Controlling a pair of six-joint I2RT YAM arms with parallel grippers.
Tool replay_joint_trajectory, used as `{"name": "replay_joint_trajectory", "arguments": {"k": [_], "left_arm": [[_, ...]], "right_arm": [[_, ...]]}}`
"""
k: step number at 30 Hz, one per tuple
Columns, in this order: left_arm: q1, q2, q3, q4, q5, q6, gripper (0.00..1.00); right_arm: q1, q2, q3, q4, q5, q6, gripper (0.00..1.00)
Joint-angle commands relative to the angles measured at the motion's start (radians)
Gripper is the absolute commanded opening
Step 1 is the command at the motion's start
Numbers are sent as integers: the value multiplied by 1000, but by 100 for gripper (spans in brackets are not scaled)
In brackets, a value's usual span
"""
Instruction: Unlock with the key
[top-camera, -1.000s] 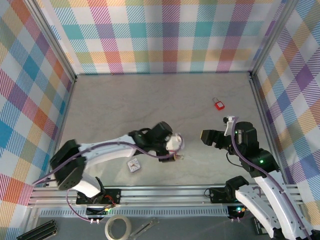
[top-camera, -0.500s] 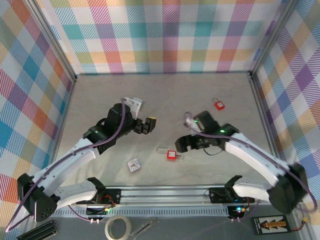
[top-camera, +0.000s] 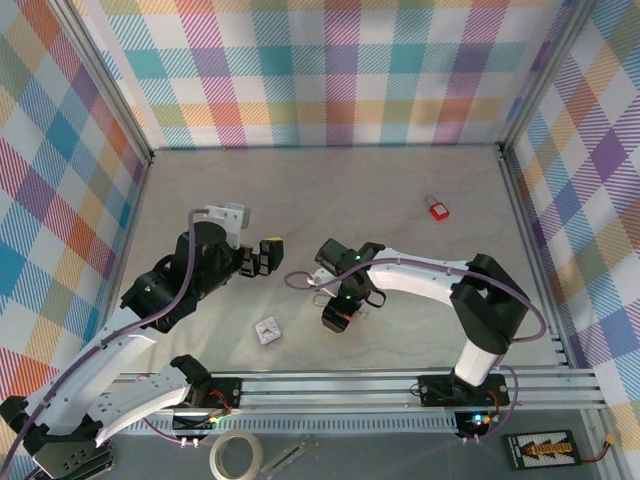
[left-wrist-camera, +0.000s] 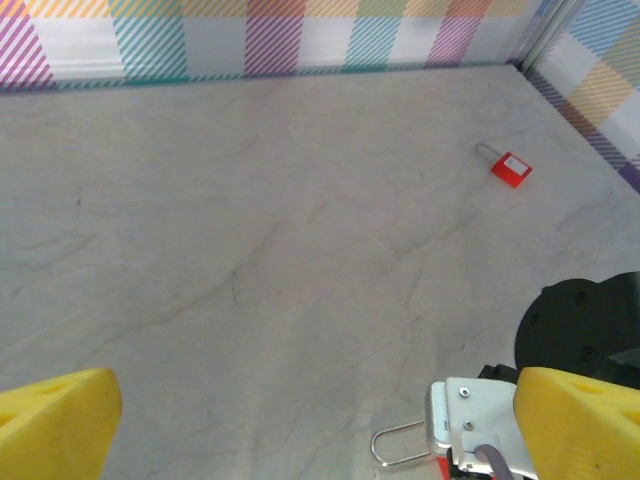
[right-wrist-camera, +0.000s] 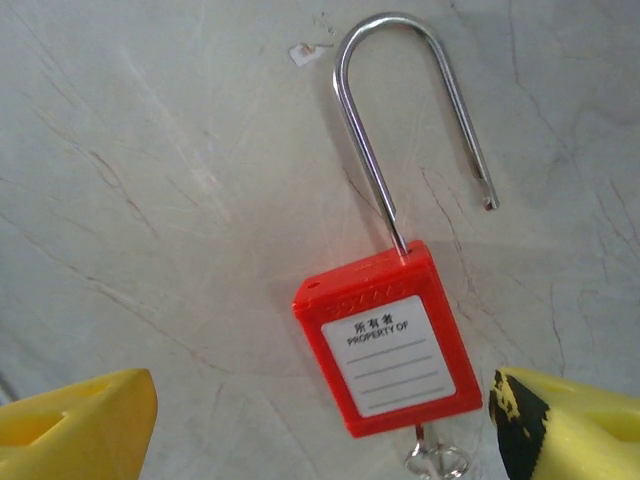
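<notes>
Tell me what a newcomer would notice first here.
A red padlock lies flat near the middle of the grey table, one end of its steel shackle free of the body, and the right claw hangs open just above it. A second padlock, also red, lies alone toward the far right. Bright plaid walls ring the table.
</notes>
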Motion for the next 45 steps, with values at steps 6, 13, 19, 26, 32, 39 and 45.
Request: {"name": "replay_joint_trajectory", "arguments": {"k": [6,13,19,26,32,39,45], "left_arm": [[7,-16,21,-31,-17,8,100],[7,-15,20,-31,-19,21,100],[7,-15,20,-35,-23,26,100],[7,-11,21,-37,-2,14,100],[7,-9,14,-34,24,-22,100],[7,-7,13,-57,31,-47,100],[7,-19,10,-76,26,-59,100]], "right_arm": [[8,88,78,-38,71,-98,82],[-14,147,110,-83,74,-36,67],[-53,152,130,-113,80,94,39],[-188,183,174,-202,4,484,29],[-227,215,163,-180,-32,703,31],[-226,234,186,-148,-38,808,43],[-227,228,215,-138,-41,840,61]]}}
